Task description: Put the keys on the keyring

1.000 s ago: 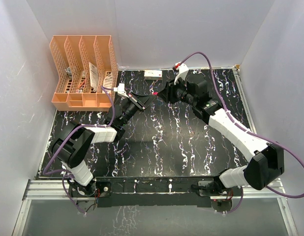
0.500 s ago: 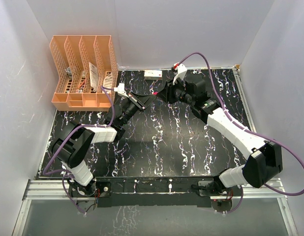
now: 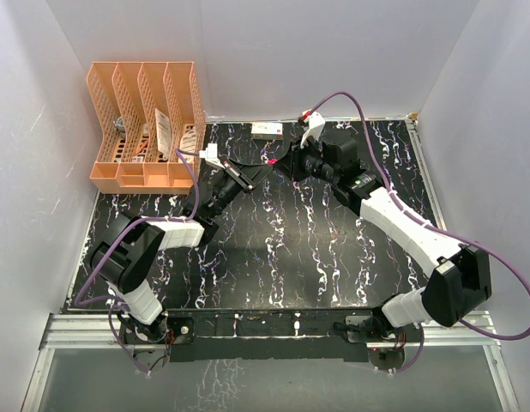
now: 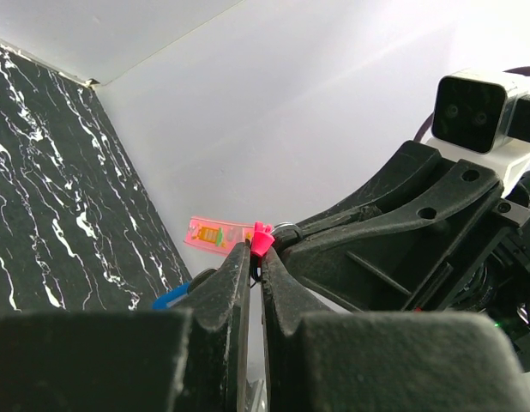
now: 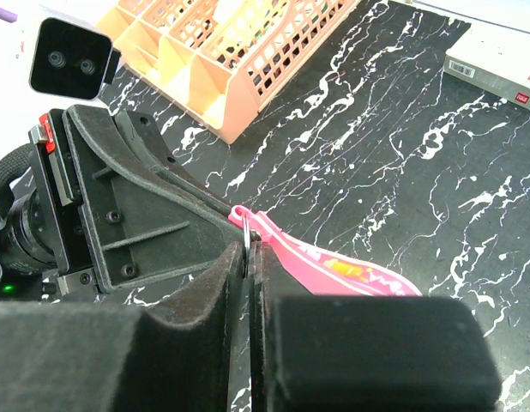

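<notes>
The keyring is a pink strap fob [image 5: 342, 268] with a thin metal ring [image 5: 247, 237] at one end, held in the air between both grippers above the back of the table. My left gripper [image 4: 256, 251] is shut on the strap's pink end [image 4: 261, 238]; the fob [image 4: 217, 234] sticks out beyond it. My right gripper [image 5: 250, 254] is shut on the thin ring. A blue key head [image 4: 171, 297] shows just beside my left finger. From the top view the two grippers meet tip to tip at the keyring [image 3: 271, 160].
An orange file organizer [image 3: 145, 124] stands at the back left. A small white box [image 3: 267, 130] lies by the back wall. Purple cables [image 3: 351, 99] loop over the right arm. The black marbled table [image 3: 282, 249] lies below.
My right gripper's jaws have closed onto the ring. Both arms have hardly shifted and the left grip is unchanged.
</notes>
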Controlling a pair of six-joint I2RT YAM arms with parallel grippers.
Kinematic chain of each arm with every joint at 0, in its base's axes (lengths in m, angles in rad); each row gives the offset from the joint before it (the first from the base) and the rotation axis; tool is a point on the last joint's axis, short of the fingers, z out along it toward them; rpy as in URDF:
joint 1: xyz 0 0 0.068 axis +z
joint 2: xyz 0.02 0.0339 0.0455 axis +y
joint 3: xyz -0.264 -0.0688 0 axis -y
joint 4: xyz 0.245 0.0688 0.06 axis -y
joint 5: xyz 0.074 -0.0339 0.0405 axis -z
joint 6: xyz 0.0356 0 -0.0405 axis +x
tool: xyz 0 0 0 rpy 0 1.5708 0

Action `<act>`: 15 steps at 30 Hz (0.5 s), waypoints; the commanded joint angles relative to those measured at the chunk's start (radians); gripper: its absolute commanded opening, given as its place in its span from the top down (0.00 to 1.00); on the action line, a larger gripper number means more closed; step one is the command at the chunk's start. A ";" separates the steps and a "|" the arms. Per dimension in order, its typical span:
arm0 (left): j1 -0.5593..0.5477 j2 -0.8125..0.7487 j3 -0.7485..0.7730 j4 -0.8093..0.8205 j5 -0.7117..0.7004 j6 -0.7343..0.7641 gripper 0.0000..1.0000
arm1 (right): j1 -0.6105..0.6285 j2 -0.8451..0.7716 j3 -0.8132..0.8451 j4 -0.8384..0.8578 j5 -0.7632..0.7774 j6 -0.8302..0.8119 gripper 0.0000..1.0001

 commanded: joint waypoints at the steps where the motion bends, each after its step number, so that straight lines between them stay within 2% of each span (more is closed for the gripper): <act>1: 0.005 -0.001 0.036 0.099 0.021 -0.011 1.00 | -0.001 -0.011 0.009 0.084 -0.004 0.006 0.98; 4: 0.005 0.002 0.036 0.103 0.033 0.002 1.00 | -0.001 -0.020 0.008 0.088 0.003 0.007 1.00; 5: 0.005 0.004 0.035 0.103 0.035 0.008 0.91 | -0.001 -0.024 0.009 0.087 0.008 0.007 1.00; 7: 0.006 0.004 0.031 0.096 0.037 0.030 0.66 | -0.001 -0.031 0.011 0.082 0.025 0.007 1.00; 10: 0.009 -0.020 0.014 0.045 0.022 0.086 0.48 | -0.002 -0.046 0.017 0.066 0.050 0.003 1.00; 15: 0.013 -0.101 -0.016 -0.062 -0.004 0.263 0.44 | -0.009 -0.058 0.033 0.041 0.068 -0.009 1.00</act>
